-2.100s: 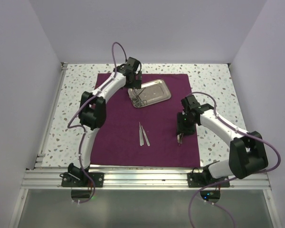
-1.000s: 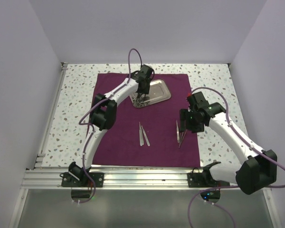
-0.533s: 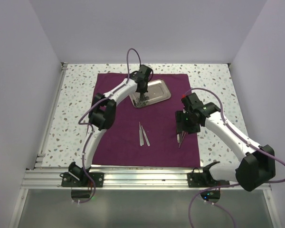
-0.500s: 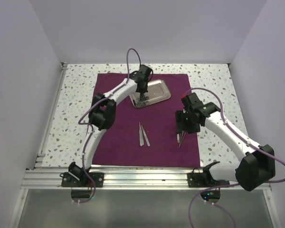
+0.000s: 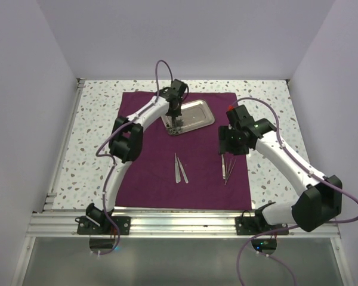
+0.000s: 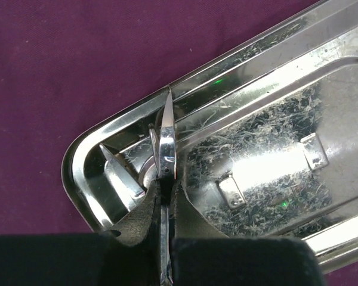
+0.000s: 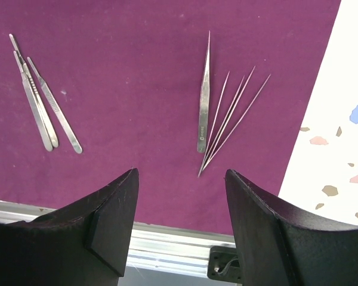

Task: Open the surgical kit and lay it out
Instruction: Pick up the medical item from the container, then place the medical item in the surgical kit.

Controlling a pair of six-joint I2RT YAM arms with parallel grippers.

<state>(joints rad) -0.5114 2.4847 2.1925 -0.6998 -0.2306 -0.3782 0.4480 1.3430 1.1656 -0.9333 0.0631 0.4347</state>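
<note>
No word, number or brand can be read in any view. The only mark is a tiny dark stamp near the wide end of the tweezers [image 7: 204, 95], at the centre of the right wrist view, and it is too small to make out. The steel tray [image 6: 340, 101] shows only scratches and glare.

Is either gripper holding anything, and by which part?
Left gripper is shut on the scissors at the tray, pinched just behind the pivot, blades protruding. Right gripper is open and empty.
</note>
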